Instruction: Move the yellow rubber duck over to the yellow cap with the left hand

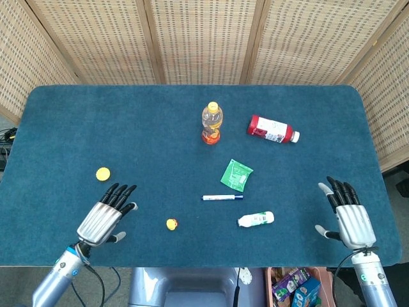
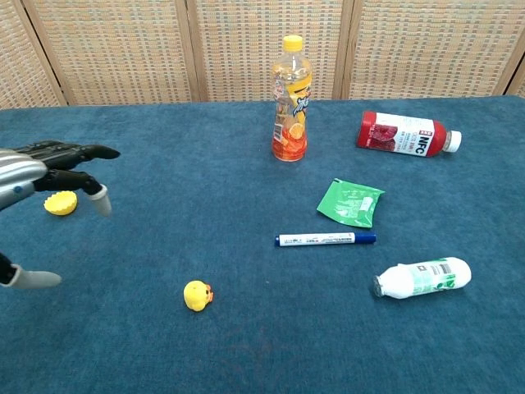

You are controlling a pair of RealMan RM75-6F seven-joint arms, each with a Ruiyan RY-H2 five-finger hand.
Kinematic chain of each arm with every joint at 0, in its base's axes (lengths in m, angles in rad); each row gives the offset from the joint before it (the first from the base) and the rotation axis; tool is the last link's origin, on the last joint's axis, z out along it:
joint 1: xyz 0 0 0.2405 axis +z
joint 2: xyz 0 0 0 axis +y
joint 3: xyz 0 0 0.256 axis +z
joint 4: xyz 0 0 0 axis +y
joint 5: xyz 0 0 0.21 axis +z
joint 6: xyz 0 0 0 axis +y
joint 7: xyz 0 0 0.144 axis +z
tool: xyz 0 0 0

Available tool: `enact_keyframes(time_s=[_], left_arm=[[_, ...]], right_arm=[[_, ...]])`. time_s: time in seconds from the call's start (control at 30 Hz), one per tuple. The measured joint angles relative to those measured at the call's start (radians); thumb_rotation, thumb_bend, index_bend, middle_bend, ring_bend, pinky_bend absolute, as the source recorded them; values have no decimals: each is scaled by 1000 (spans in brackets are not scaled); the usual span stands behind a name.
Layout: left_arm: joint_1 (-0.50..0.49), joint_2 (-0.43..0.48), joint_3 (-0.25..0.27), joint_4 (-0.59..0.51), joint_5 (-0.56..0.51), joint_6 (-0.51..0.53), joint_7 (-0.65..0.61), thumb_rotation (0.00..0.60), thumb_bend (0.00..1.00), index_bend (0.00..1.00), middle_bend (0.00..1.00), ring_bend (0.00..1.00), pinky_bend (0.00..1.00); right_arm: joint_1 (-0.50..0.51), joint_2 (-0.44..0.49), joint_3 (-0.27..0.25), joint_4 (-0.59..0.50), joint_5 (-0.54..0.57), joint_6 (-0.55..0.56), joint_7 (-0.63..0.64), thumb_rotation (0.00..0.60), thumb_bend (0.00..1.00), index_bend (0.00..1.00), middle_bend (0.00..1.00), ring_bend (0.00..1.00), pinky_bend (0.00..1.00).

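The small yellow rubber duck (image 1: 171,224) (image 2: 197,295) sits on the blue table near the front edge. The yellow cap (image 1: 103,174) (image 2: 61,203) lies further left and a little further back. My left hand (image 1: 105,215) (image 2: 45,168) hovers open with its fingers spread, left of the duck and just in front of the cap, touching neither. My right hand (image 1: 346,217) hovers open at the table's front right corner, seen only in the head view.
An upright orange drink bottle (image 1: 211,123) (image 2: 292,99) stands mid-back. A red bottle (image 1: 272,129) (image 2: 405,135) lies to its right. A green packet (image 1: 236,174), a blue marker (image 1: 222,197) and a white bottle (image 1: 256,219) lie right of the duck.
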Motion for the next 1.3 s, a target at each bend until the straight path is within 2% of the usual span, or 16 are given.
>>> enact_keyframes(time_s=[0.3, 0.6, 0.9, 1.3], left_arm=[[-100, -126, -57, 12, -145, -107, 181, 600, 180, 364, 0, 0, 0], [-180, -219, -83, 55, -297, -163, 316, 600, 186, 393, 0, 0, 0], [-238, -278, -78, 94, -389, -180, 388, 600, 186, 404, 0, 0, 0], [-283, -323, -54, 124, -456, -157, 414, 600, 200, 443, 0, 0, 0]], right_arm=[[-4, 11, 6, 2, 5, 7, 36, 600, 0, 0, 0, 0, 0], [-9, 26, 12, 3, 12, 14, 71, 600, 0, 0, 0, 0, 0], [-12, 32, 15, 4, 13, 19, 92, 600, 0, 0, 0, 0, 0], [-16, 35, 19, 9, 12, 27, 112, 600, 0, 0, 0, 0, 0]])
